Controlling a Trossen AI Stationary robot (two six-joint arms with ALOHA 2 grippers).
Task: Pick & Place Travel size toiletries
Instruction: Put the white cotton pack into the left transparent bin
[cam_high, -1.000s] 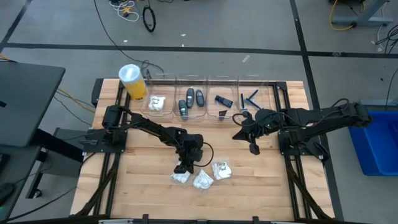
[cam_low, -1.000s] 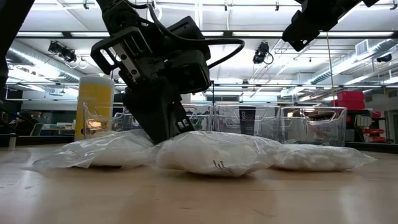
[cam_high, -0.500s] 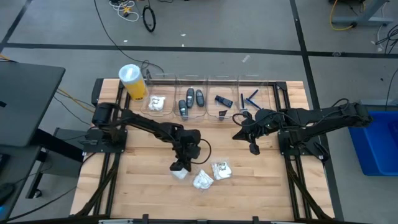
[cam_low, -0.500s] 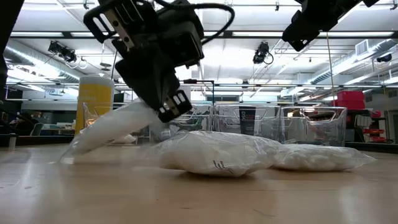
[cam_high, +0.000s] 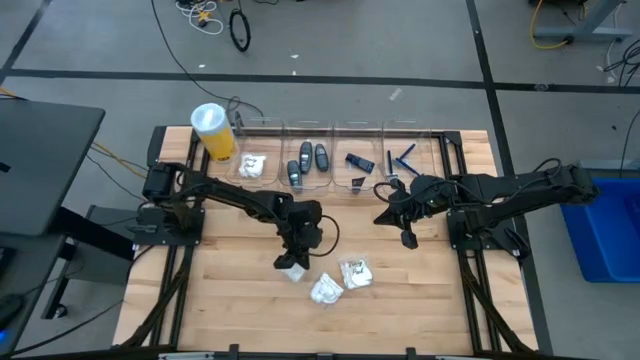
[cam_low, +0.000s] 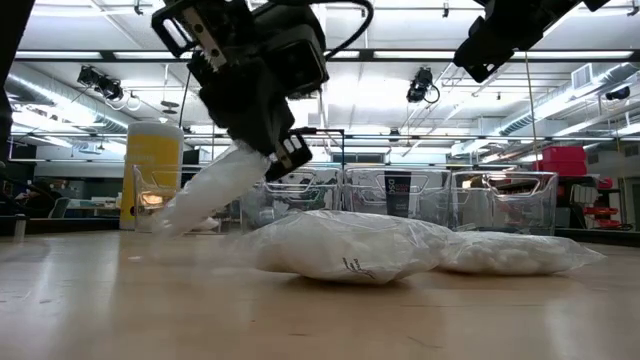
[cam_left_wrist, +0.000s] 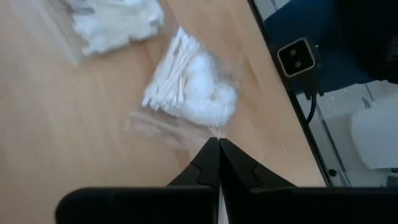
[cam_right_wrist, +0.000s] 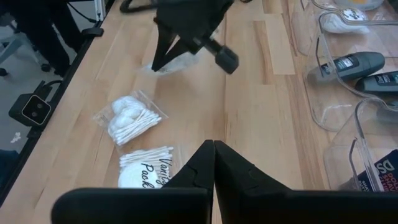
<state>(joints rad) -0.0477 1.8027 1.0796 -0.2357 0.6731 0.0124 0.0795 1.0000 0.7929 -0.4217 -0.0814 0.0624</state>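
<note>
Left gripper: the left gripper (cam_high: 292, 262) is pinched closed on one edge of a white packet (cam_low: 205, 190), so the bag hangs tilted below the fingers, clear of the wooden table (cam_high: 400, 300).
Reason for the hold: gripping the thin plastic edge, not the soft bulk, likely lets the closed fingers keep hold of the bag; the tilt is the loose contents sagging.
Right gripper: the right gripper (cam_high: 408, 238) hovers with its jaws closed on nothing, above the table near the right-hand bins, seemingly waiting.
Packets left: two more packets lie just beside each other on the table, a cotton-swab packet (cam_high: 356, 274) and a second packet (cam_high: 325, 291); the left wrist view shows the swabs and cotton balls inside one (cam_left_wrist: 193, 92).
Bins: clear bins (cam_high: 330, 160) stand in a row along the table's far edge; one already holds a white packet (cam_high: 250, 166), the next dark grey oval pieces (cam_high: 308, 163), further right blue razors (cam_high: 402, 158).
Yellow cylinder: the yellow cylinder (cam_high: 213, 131) stands at the far left corner, apart from the work.
Change from a second ago: the carried packet then lay flat on the table among the other two; it is now lifted and has moved toward the bins. The right arm has not moved.
Judged step: carrying the packet to the packet bin.
</note>
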